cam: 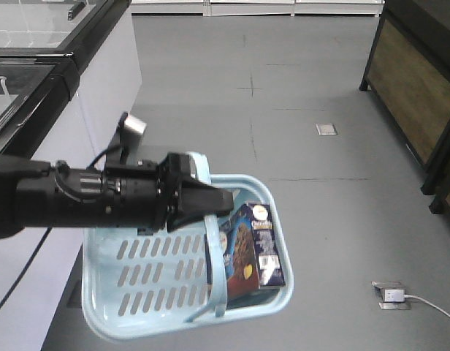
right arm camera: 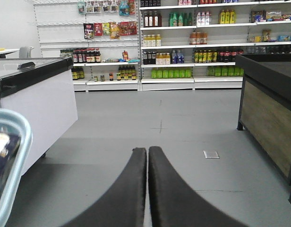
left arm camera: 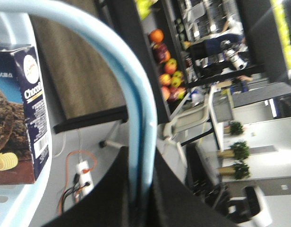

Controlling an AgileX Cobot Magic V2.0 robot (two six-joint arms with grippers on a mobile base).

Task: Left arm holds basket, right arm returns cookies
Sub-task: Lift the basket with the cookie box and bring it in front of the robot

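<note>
Right gripper [right arm camera: 148, 163]: the two black fingers are pressed together with nothing between them. It points forward over the grey floor.
Left arm [cam: 79, 194]: black and round. It comes in from the left and reaches over the basket.
Left gripper [cam: 214, 206]: its fingers are closed tight on the handle [cam: 218, 256].
Basket [cam: 137, 314]: light blue with slots in its sides. It is right under the left gripper. I cannot tell if it touches the floor.
Cookies [cam: 243, 248]: a dark blue box inside the basket, in the right half, next to the right wall. Its long side runs from near to far. The end with the round logo points away from the robot. The cookie picture faces up and a bit left.
Floor [cam: 298, 88]: grey, with thin lines.
Freezer [cam: 35, 66]: on the left, white with a black rim.
Wooden stand [cam: 407, 80]: on the right, brown with a dark frame.
Shelves [right arm camera: 183, 42]: far back, full of bottles.
</note>
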